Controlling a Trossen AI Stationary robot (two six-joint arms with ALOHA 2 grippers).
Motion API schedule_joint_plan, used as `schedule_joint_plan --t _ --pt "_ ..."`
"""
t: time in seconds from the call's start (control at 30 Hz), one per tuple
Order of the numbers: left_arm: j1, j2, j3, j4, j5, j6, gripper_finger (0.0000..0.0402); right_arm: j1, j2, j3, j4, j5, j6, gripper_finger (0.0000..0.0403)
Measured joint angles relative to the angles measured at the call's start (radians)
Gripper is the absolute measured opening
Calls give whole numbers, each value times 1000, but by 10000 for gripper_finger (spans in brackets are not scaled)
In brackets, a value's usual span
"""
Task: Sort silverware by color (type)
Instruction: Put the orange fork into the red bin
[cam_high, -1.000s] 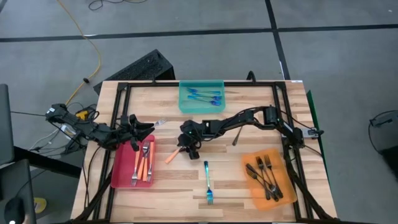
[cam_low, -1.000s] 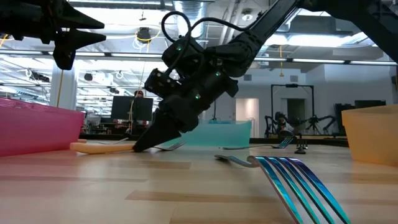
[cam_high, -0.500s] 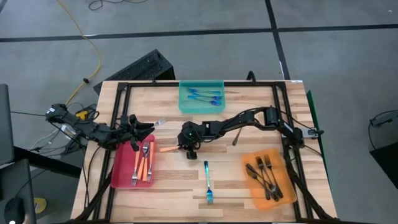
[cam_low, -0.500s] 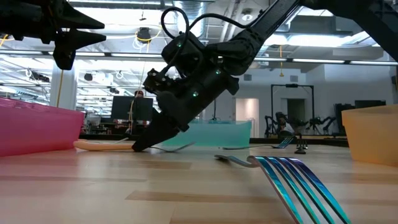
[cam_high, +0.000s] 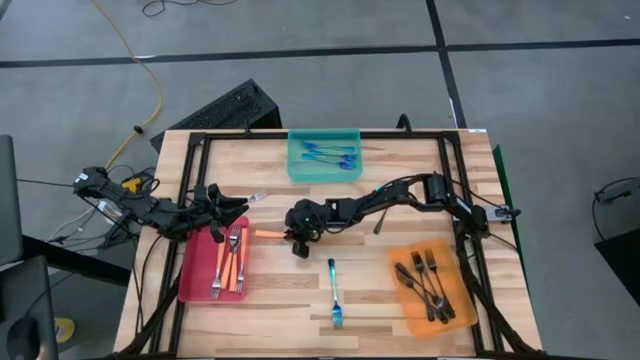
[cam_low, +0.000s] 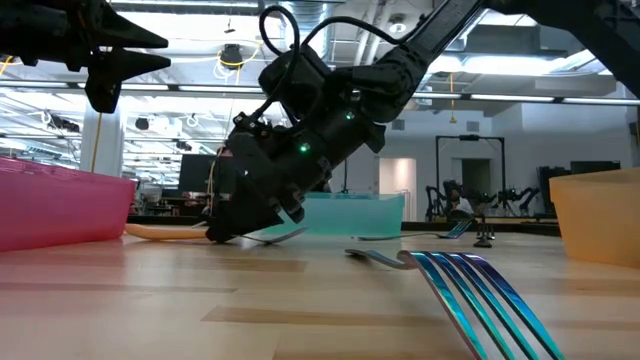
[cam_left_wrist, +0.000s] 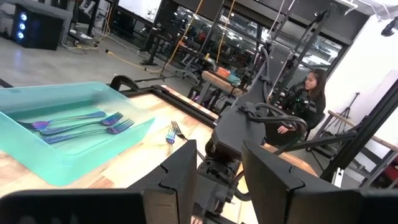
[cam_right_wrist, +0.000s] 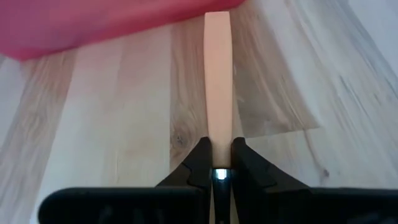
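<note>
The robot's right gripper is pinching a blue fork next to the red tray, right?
Not quite. The right gripper is shut on an orange-handled fork, not a blue one, and it is beside the flat red tray. The right wrist view shows the orange handle between the fingers.

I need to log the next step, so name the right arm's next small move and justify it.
Probably lift the orange-handled fork slightly and carry it toward the red tray. The right gripper is shut on its handle, the fork lies low on the table beside that tray, and orange-handled forks already lie in it.
</note>
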Motion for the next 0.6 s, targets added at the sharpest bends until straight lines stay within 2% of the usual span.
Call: schedule_joint_plan --t 0.6 --pt "0 0 0 -20 -3 0 112 22 -9 0 41 30 69 60"
